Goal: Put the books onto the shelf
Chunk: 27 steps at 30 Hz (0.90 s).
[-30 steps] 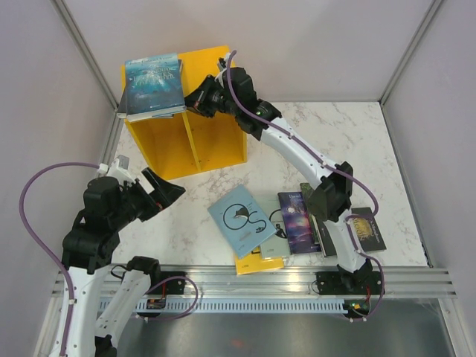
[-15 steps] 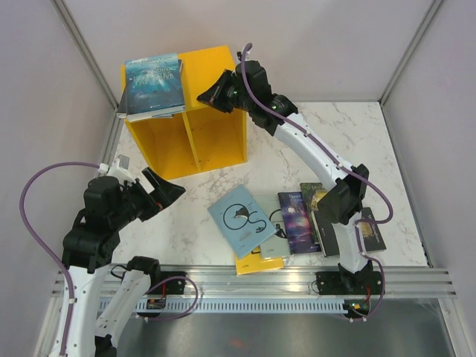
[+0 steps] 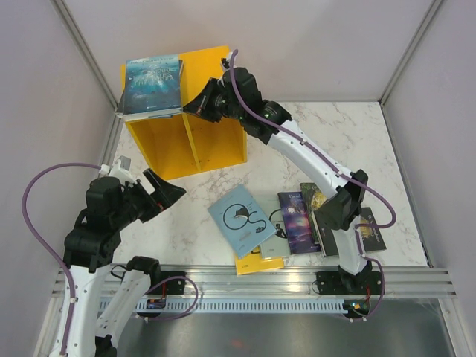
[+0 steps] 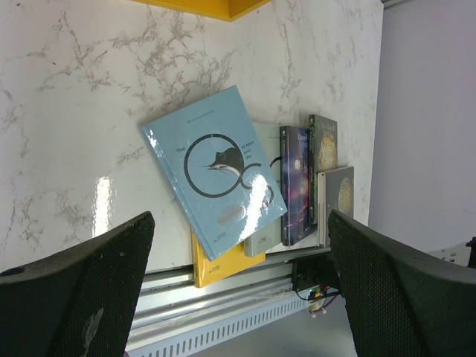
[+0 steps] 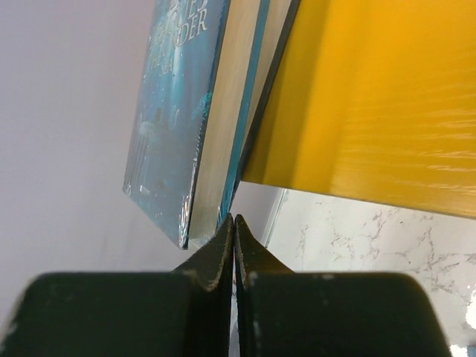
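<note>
The yellow shelf [image 3: 212, 137] stands at the back left, its top [image 5: 372, 111] in the upper right of the right wrist view. A stack of dark blue books [image 3: 152, 85] lies flat on that top, overhanging its left edge. My right gripper [image 3: 190, 106] is shut and empty, its tips [image 5: 235, 220] at the stack's [image 5: 178, 111] near right edge. On the table lie the light blue swirl book [image 3: 242, 219], a yellow one [image 3: 256, 264], a grey-green one [image 3: 274, 239], the purple galaxy one [image 3: 300, 222] and a black-and-gold one [image 3: 370, 229]. My left gripper [image 3: 167, 192] hangs open above the table, left of them [image 4: 239, 216].
The right arm's forearm [image 3: 312, 160] stretches across the table from its base [image 3: 349, 282] to the shelf. A metal rail [image 3: 253, 279] runs along the near edge. Walls close in the left, back and right sides.
The right gripper lifted up and to the right, then came back down to the right edge of the book stack. The stack looks nudged slightly left. The left arm has not moved.
</note>
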Tool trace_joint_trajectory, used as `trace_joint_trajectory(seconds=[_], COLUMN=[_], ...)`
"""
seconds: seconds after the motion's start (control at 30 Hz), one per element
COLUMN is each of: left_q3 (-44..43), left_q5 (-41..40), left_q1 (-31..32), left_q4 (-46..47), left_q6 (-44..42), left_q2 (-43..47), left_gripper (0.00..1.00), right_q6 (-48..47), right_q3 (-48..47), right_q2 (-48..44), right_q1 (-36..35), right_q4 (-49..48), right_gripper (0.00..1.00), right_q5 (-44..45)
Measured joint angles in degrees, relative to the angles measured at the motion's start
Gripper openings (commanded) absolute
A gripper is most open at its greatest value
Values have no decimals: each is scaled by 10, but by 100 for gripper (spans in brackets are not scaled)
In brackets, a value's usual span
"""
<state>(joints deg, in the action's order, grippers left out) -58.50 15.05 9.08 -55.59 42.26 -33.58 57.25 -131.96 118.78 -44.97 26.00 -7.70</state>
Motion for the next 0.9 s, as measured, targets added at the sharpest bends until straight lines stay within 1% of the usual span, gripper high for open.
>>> trace_joint_trajectory(seconds=[0.33, 0.67, 0.8, 0.9], left_q3=[5, 8, 8, 8], left_q5=[0, 0, 0, 0], left_q1=[0, 0, 0, 0], left_q4=[0, 0, 0, 0], left_q6=[0, 0, 0, 0], left_q2=[6, 5, 3, 1], left_gripper=[100, 100, 100, 100], right_q6=[10, 13, 5, 4], right_q3=[-34, -38, -11, 31], right_q2=[4, 19, 10, -7], right_q1=[-22, -28, -12, 24], right_q4=[0, -30, -37, -42], right_gripper=[0, 0, 0, 0], right_q5=[-6, -36, -43, -43])
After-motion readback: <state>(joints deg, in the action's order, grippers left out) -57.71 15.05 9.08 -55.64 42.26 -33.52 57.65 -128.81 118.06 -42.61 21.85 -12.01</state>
